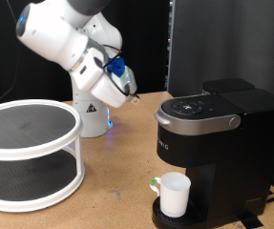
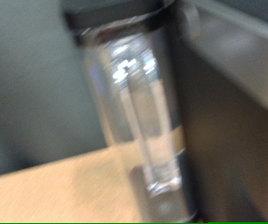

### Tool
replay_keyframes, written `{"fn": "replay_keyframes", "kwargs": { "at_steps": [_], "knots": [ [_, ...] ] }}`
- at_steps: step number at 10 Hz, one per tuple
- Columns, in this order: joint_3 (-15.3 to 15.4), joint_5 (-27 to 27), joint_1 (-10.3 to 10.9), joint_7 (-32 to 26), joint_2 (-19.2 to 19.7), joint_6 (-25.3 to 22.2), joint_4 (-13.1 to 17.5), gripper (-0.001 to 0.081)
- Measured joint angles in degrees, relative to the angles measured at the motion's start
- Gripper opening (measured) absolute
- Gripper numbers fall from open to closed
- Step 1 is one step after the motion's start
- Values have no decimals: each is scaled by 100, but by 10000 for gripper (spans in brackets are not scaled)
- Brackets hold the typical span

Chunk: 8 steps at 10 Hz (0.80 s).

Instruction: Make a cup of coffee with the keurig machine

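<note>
The keurig machine (image 1: 218, 134) stands at the exterior view's right, matte black, with its silver-rimmed lid (image 1: 199, 110) down. The cup (image 1: 175, 194), a small white mug with a green mark by its handle, stands on the drip tray (image 1: 196, 220) under the spout. My gripper (image 1: 132, 94) hangs in the air to the left of the lid and above the table, touching nothing. Nothing shows between its fingers. The blurred wrist view shows the machine's black body (image 2: 232, 112) and its clear water tank (image 2: 138, 103) close up, with no fingers in sight.
A white round two-tier stand (image 1: 27, 153) with dark mesh shelves fills the exterior view's left. The white arm base (image 1: 91, 116) stands behind it on the wooden table (image 1: 113, 186). A dark panel rises behind the machine.
</note>
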Motion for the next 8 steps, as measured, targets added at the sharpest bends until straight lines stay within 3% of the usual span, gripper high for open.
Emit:
{"fn": "replay_keyframes", "kwargs": {
  "at_steps": [1, 3, 6, 8],
  "knots": [
    [153, -35, 16, 190, -15, -8, 117, 801],
    [179, -49, 20, 256, -37, -7, 142, 801],
    [511, -1053, 15, -16, -90, 590, 128, 801],
    [857, -1761, 11, 193, -219, 763, 180, 801]
  ]
}}
